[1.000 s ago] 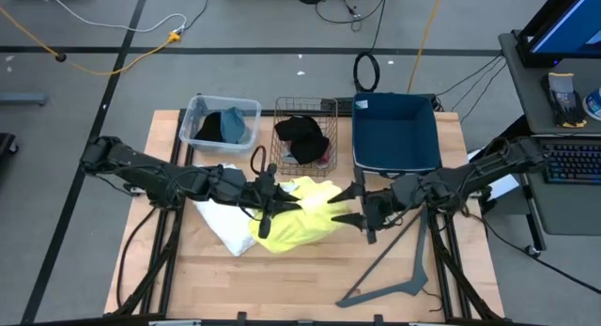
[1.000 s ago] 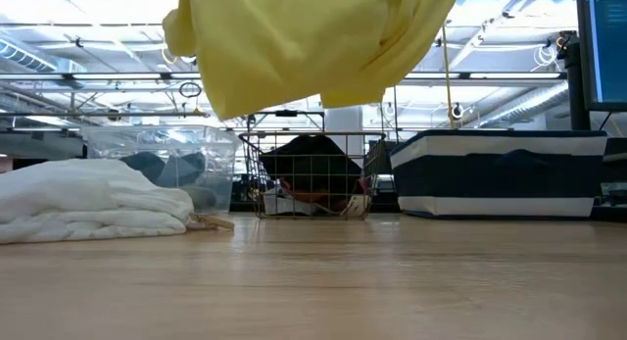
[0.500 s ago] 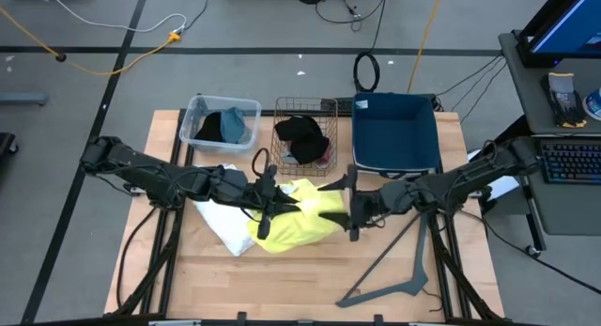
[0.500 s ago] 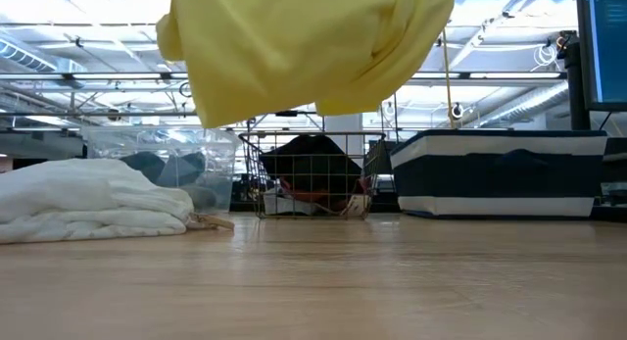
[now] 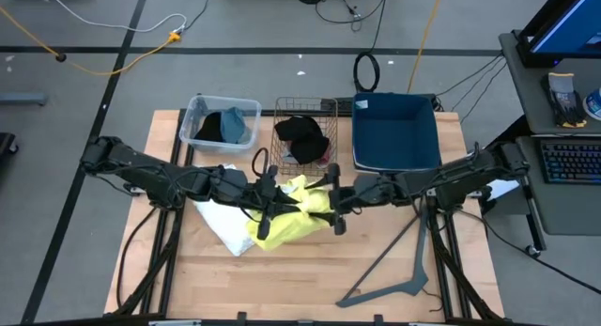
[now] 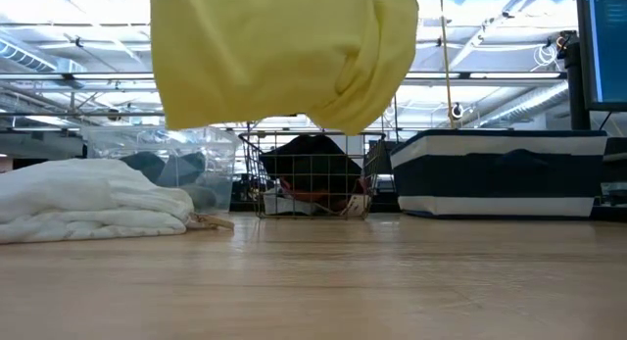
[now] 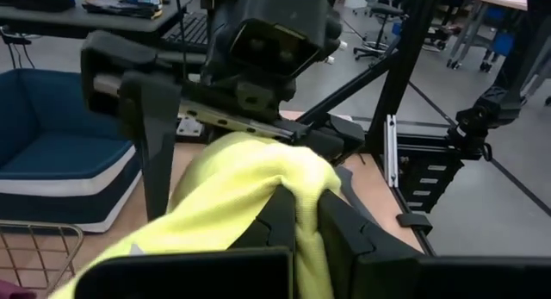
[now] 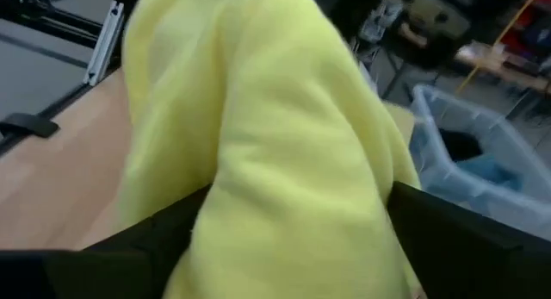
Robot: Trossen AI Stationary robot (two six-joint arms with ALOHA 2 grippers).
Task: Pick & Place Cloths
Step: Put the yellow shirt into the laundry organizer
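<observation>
Left gripper (image 5: 266,202) pinches the yellow cloth (image 5: 289,213) aloft mid-tabletop while the right gripper (image 5: 334,202), fingers spread wide at its three o'clock edge, is set to close on it.

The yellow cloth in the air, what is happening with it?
The left end effector is shut on the soft yellow fabric cloth, holding it above the wooden table. The right end effector, open, has the cloth's other side between its fingers. A crumpled white fabric cloth lies on the table.
</observation>
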